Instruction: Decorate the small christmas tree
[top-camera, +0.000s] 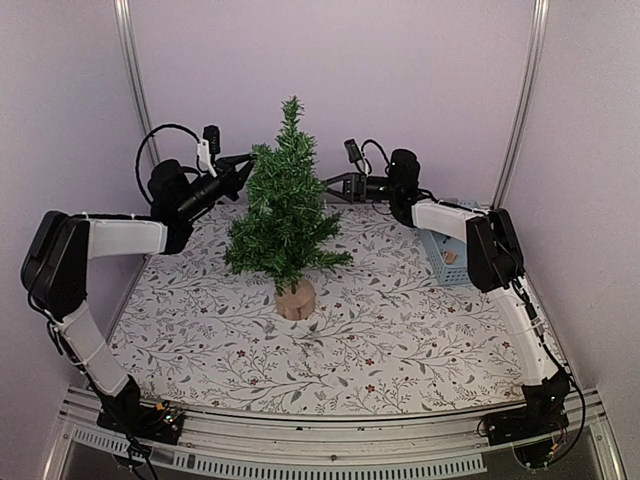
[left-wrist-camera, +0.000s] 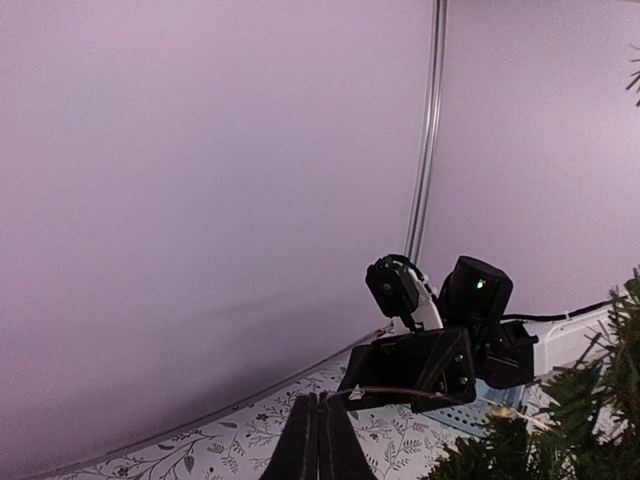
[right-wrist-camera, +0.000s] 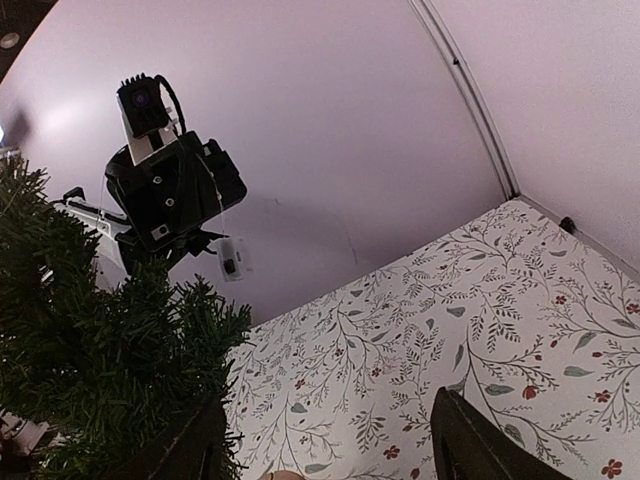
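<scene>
The small christmas tree (top-camera: 285, 205) stands mid-table on its pale stump (top-camera: 296, 298), dark green and bristly. My left gripper (top-camera: 246, 162) is up at the tree's upper left side, shut (left-wrist-camera: 320, 425) on a thin wire (left-wrist-camera: 440, 393) that runs right toward the branches (left-wrist-camera: 590, 420). A small white tag (right-wrist-camera: 233, 262) hangs by its fingertips. My right gripper (top-camera: 331, 186) is lower than my left one, on the tree's right side. It is open (right-wrist-camera: 330, 450), with nothing between the fingers and a branch (right-wrist-camera: 110, 350) brushing its left finger (right-wrist-camera: 190, 445).
A blue perforated basket (top-camera: 447, 256) sits at the back right under my right forearm. The floral tablecloth (top-camera: 400, 330) covers the table. Purple walls and metal corner posts (top-camera: 132, 90) close the back and sides.
</scene>
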